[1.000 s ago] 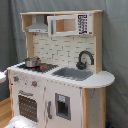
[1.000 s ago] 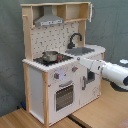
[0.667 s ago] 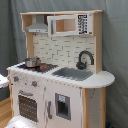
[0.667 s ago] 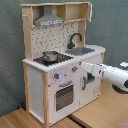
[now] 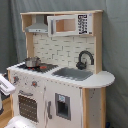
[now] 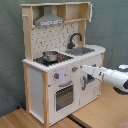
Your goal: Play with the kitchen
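The kitchen [image 5: 65,95] is a white and light-wood toy that shows in both exterior views. It has a metal pot [image 5: 32,62] on the stove, a black faucet [image 5: 85,59] over the grey sink [image 5: 72,74], a range hood [image 5: 37,25], knobs [image 5: 34,83] and an oven door [image 5: 28,107]. In the second exterior view my white arm reaches in from the second exterior view's right. Its gripper [image 6: 84,68] is level with the knob row, just right of the right-hand knob [image 6: 74,69] on the kitchen [image 6: 50,87] front. In the first exterior view only a white bit of the arm [image 5: 4,86] shows at the left edge.
A grey curtain [image 5: 115,50] hangs behind the kitchen. The kitchen stands on a light wooden surface [image 6: 100,112]. A cabinet door with a dispenser panel [image 5: 63,106] sits under the sink. A white object [image 5: 17,122] lies at the first exterior view's bottom left.
The arm has moved down in the second exterior view, closer to the kitchen's knob row. The kitchen itself has not changed.
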Robot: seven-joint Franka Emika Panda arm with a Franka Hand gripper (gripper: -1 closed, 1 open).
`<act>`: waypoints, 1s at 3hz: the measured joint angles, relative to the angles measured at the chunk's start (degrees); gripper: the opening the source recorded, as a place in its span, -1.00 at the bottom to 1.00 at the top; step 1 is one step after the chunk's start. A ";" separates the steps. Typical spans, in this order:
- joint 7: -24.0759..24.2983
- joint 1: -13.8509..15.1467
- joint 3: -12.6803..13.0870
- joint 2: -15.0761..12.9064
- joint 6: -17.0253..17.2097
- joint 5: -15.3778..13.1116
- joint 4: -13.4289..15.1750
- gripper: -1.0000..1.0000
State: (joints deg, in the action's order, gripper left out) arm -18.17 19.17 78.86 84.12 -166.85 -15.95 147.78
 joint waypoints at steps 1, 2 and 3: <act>4.71 0.37 -0.27 0.04 -2.99 0.00 2.72 1.00; 9.06 0.39 -0.15 0.04 -5.77 0.00 5.33 1.00; 13.53 0.46 -0.09 0.06 -9.49 0.00 8.26 1.00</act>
State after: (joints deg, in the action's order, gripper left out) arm -4.63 19.64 78.78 84.18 -176.35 -15.95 156.03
